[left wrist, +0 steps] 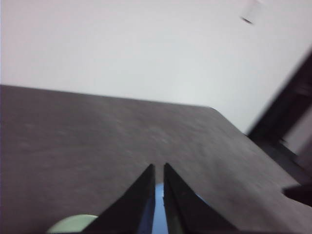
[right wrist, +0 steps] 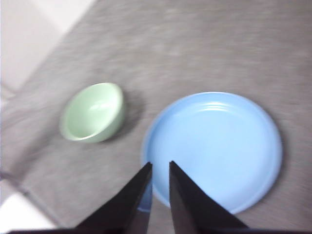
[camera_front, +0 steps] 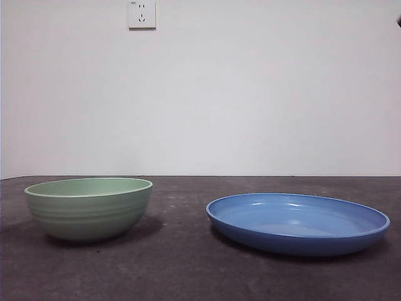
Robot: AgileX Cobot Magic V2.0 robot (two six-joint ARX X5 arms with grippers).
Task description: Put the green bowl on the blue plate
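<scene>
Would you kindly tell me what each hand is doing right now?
Left hand: nearly closed, holding nothing.
Right hand: nearly closed, holding nothing.

Both arms hang back, raised off the table (camera_front: 188, 263), and neither holds anything. The left pincer (left wrist: 159, 168) has its two black jaws drawn nearly together, with only a thin slit between the tips, and it points out across the table. The right pincer (right wrist: 160, 165) looks the same, its jaws almost closed, tilted partly downward from well above; in the front view just a dark tip shows at the top right corner.
</scene>
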